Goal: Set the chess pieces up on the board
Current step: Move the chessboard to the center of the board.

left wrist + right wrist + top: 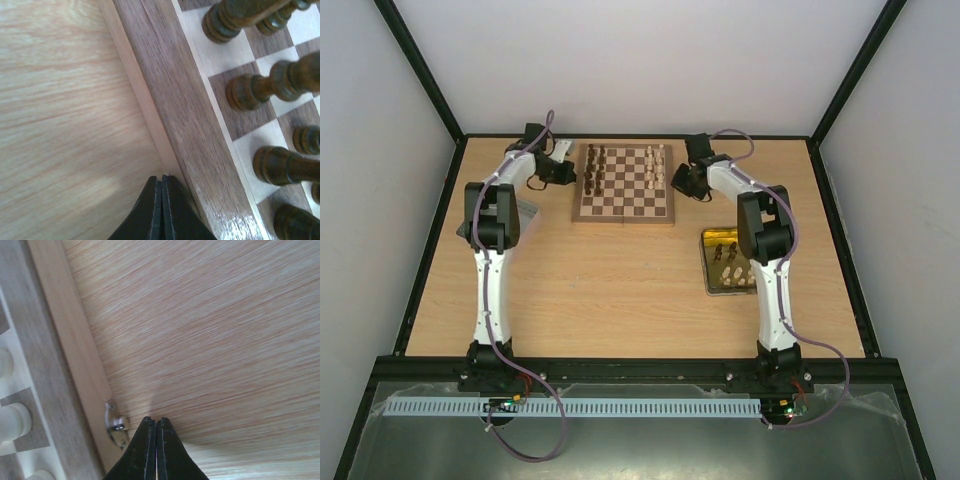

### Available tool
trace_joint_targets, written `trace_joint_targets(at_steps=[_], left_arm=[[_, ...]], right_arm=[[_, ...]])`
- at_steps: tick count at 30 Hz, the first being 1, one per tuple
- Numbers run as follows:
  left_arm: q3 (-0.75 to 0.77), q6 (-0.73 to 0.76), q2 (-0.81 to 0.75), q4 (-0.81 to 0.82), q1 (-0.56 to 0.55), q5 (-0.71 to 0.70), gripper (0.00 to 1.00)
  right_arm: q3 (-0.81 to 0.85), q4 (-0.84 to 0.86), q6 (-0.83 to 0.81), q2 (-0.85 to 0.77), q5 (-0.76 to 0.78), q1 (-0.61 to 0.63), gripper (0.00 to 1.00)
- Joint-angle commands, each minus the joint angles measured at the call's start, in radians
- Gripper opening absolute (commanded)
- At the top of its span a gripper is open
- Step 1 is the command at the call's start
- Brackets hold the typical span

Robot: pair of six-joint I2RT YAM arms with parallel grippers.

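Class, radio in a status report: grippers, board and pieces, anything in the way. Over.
Left gripper shut, empty, at board left edge. Right gripper shut, empty, at right edge. Chess pieces on board; more in gold tray, right arm overhanging it.

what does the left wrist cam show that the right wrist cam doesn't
Only left wrist: dark brown chess pieces on the squares of the board, and the left gripper shut by its border. Only right wrist: cream chess pieces, a small metal clasp on the board's edge, and the right gripper shut. Both: the board's border and the wooden table.
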Motion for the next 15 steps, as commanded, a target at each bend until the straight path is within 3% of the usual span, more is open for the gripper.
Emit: trace_joint_targets(at_steps=[1,15], left_arm=[[-0.098,0.026,-0.012,-0.102,-0.019,0.018,0.02],[-0.261,0.047,-0.111,-0.081,-0.038,0.058,0.02]], right_arm=[[-0.049,-0.009,0.019,0.022,-0.04,0.031,0.02],[-0.241,0.057,0.01,-0.096,-0.04,0.074,0.02]])
